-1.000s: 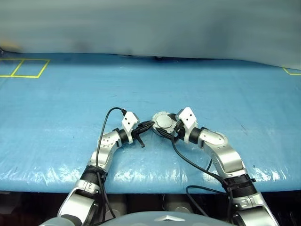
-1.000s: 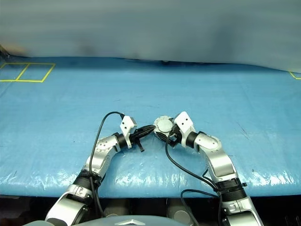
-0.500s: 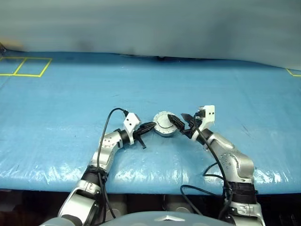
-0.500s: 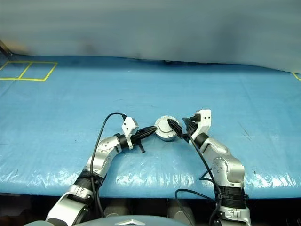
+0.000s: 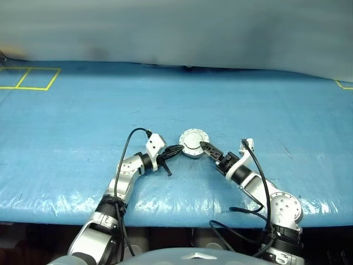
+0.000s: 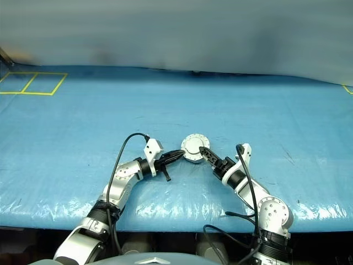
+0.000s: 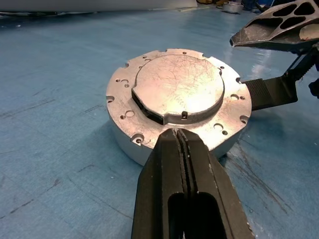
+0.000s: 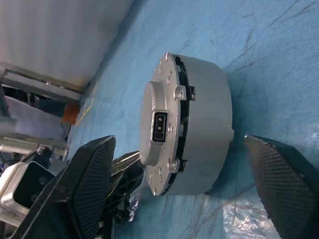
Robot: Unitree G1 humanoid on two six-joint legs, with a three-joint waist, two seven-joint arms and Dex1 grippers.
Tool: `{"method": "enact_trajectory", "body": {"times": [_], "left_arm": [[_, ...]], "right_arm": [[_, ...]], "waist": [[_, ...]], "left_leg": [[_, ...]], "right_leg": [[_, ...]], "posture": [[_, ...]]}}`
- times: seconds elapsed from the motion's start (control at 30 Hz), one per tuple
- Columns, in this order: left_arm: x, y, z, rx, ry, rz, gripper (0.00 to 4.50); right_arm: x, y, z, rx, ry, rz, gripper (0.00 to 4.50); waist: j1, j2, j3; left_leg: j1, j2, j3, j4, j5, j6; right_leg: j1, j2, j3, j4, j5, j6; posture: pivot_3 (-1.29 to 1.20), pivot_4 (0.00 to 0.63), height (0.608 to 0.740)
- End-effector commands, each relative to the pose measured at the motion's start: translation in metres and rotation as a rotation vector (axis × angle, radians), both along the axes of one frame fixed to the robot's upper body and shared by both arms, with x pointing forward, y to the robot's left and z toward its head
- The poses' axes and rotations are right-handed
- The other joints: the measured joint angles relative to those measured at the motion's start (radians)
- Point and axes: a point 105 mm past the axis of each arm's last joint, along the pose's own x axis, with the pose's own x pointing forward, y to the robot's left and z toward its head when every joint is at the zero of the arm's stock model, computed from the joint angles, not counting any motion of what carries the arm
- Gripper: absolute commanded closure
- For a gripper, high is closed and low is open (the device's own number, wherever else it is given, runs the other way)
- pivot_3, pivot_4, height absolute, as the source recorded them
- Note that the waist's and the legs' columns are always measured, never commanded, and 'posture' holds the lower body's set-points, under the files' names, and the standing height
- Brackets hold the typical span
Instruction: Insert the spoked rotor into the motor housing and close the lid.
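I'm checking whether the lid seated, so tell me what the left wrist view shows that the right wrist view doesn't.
Left wrist view: the lid's flat silver top, lying level on the motor housing, and the shut left gripper at its rim. Right wrist view: the side wall, a thin dark seam under the lid, and the right gripper's open fingers either side. Both show the closed unit on the blue table cover.

- Spoked rotor: hidden; the lid [image 7: 178, 82] lies shut over the motor housing [image 8: 209, 124], covering the interior.
- Copper coils: concealed under the same lid.
- Lid inner face: turned down, unseen.
- Left gripper [image 7: 178, 137]: finger bases cut off by the wrist view's edge.
- Right gripper [image 8: 199, 169]: both pads [image 8: 284, 174] cropped at the wrist view's edge.
- Housing detail, head views: too small to tell screw holes or connector.
- Yellow floor marking [image 5: 343, 85]: cut off at the edge.
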Motion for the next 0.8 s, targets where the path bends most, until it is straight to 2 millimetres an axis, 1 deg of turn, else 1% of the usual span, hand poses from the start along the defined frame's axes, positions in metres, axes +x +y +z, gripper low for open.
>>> {"method": "enact_trajectory", "body": {"times": [0.03, 0.13, 0.27, 0.47, 0.53, 0.6, 0.63, 0.67, 0.7, 0.77, 0.8], "left_arm": [[-0.009, -0.005, -0.015, 0.039, 0.042, -0.031, 4.5], [-0.009, -0.005, -0.015, 0.042, 0.043, -0.029, 4.5], [-0.009, -0.004, -0.016, 0.043, 0.046, -0.028, 4.5], [-0.009, -0.004, -0.016, 0.038, 0.047, -0.02, 4.5], [-0.007, -0.003, -0.011, -0.008, 0.058, 0.004, 4.5], [-0.003, -0.001, 0.001, -0.119, 0.088, 0.038, 4.5], [0.0, 0.004, 0.011, -0.235, 0.129, 0.075, 4.5], [0.002, 0.007, 0.018, -0.313, 0.157, 0.096, 4.5], [0.004, 0.014, 0.027, -0.414, 0.192, 0.126, 4.5], [0.007, 0.037, 0.044, -0.645, 0.255, 0.206, 4.5], [0.006, 0.046, 0.049, -0.727, 0.282, 0.229, 4.5]], "right_arm": [[0.005, 0.002, 0.008, 0.041, -0.025, -0.001, 1.17], [0.007, 0.005, 0.009, 0.078, -0.026, 0.0, 2.23], [0.008, 0.006, 0.011, 0.118, -0.027, -0.008, 3.4], [0.007, 0.009, 0.008, 0.093, -0.016, -0.001, 3.41], [0.007, 0.008, 0.008, 0.086, -0.016, -0.007, 3.41], [0.008, 0.008, 0.01, 0.108, -0.026, -0.023, 3.41], [0.008, 0.007, 0.014, 0.137, -0.039, -0.038, 3.41], [0.009, 0.006, 0.016, 0.156, -0.047, -0.048, 3.41], [0.009, 0.006, 0.019, 0.184, -0.057, -0.061, 3.41], [0.011, 0.002, 0.028, 0.266, -0.095, -0.097, 3.41], [0.011, 0.0, 0.031, 0.294, -0.108, -0.111, 3.41]], "waist": [[0.0, 0.0, 0.0], [0.0, 0.0, 0.0], [-0.001, 0.0, 0.0], [-0.002, 0.0, 0.0], [-0.002, 0.0, 0.0], [-0.004, 0.0, 0.0], [-0.008, 0.0, 0.0], [-0.011, 0.001, 0.0], [-0.016, 0.001, 0.001], [-0.025, 0.001, 0.002], [-0.03, 0.002, 0.002]], "left_leg": [[0.0, 0.0, 0.0, 0.0, 0.0, 0.0], [0.0, 0.0, 0.0, 0.0, 0.0, 0.0], [0.0, 0.0, 0.0, 0.0, 0.0, 0.0], [0.0, 0.0, 0.0, -0.001, 0.0, 0.0], [0.0, 0.0, 0.0, -0.001, 0.0, 0.0], [0.0, 0.0, 0.0, -0.001, 0.0, 0.0], [0.0, 0.0, 0.0, -0.001, 0.0, 0.0], [-0.001, 0.001, 0.0, -0.001, 0.0, 0.0], [-0.003, 0.001, 0.0, -0.001, 0.0, 0.0], [-0.007, 0.001, -0.001, -0.001, 0.0, 0.0], [-0.009, 0.002, -0.001, -0.001, 0.0, 0.0]], "right_leg": [[0.0, 0.0, 0.0, 0.0, 0.0, 0.0], [0.0, 0.0, 0.0, 0.0, 0.0, 0.0], [0.0, 0.0, 0.0, 0.0, 0.0, 0.0], [0.0, 0.0, 0.0, 0.0, 0.0, 0.0], [0.0, 0.0, 0.0, 0.0, 0.0, 0.0], [0.0, 0.0, 0.0, 0.0, 0.0, 0.0], [-0.001, 0.0, 0.0, 0.0, 0.0, 0.0], [-0.001, 0.0, 0.0, 0.0, 0.0, 0.0], [-0.003, 0.0, 0.0, 0.0, 0.0, 0.0], [-0.007, 0.001, 0.0, 0.0, 0.001, 0.003], [-0.009, 0.001, -0.001, 0.001, 0.002, 0.004]], "posture": [[0.0, 0.15, 0.74], [0.0, 0.15, 0.74], [0.0, 0.15, 0.74], [0.0, 0.15, 0.74], [0.0, 0.15, 0.74], [0.0, 0.15, 0.74], [0.0, 0.15, 0.74], [0.0, 0.15, 0.74], [0.0, 0.15, 0.74], [0.0, 0.15, 0.74], [0.0, 0.15, 0.74]]}}
